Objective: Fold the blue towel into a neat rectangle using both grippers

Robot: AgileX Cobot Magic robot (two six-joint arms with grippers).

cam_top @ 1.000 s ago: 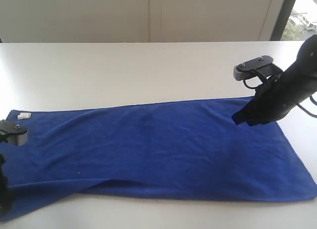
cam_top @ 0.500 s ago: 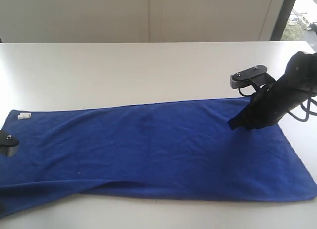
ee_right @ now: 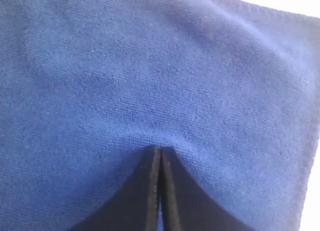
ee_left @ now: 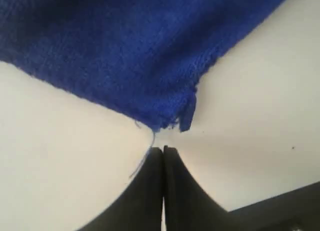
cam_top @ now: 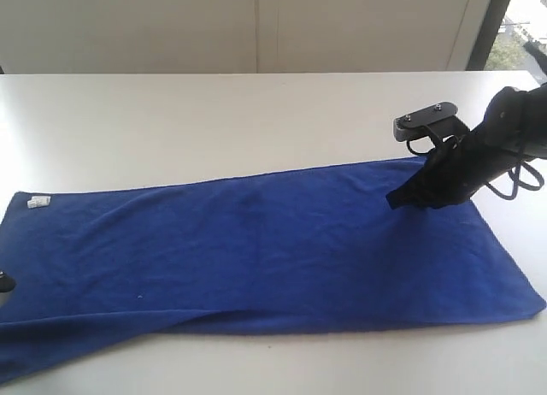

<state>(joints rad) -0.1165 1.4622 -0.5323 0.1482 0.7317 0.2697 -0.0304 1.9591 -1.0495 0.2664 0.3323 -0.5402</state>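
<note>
The blue towel (cam_top: 256, 250) lies spread lengthwise on the white table (cam_top: 214, 121), its near left edge turned over in a loose fold (cam_top: 102, 331). My right gripper (cam_top: 393, 201) is shut, and its tips press down on the towel's far right part, dimpling the pile (ee_right: 150, 66) around them (ee_right: 160, 150). My left gripper (ee_left: 163, 150) is shut over bare table, just short of a frayed towel corner (ee_left: 172, 118). The corner's thread tail (ee_left: 142, 158) trails beside one jaw. In the exterior view only a dark sliver of the left gripper (cam_top: 3, 283) shows at the left edge.
A small white label (cam_top: 37, 202) sits on the towel's far left corner. Bare tabletop runs behind the towel to a pale wall (cam_top: 256, 27). A window (cam_top: 513, 19) is at the far right.
The right gripper slid left and away across the towel, and the towel's right end shifted away with it. The left gripper dropped back almost out of the exterior view.
</note>
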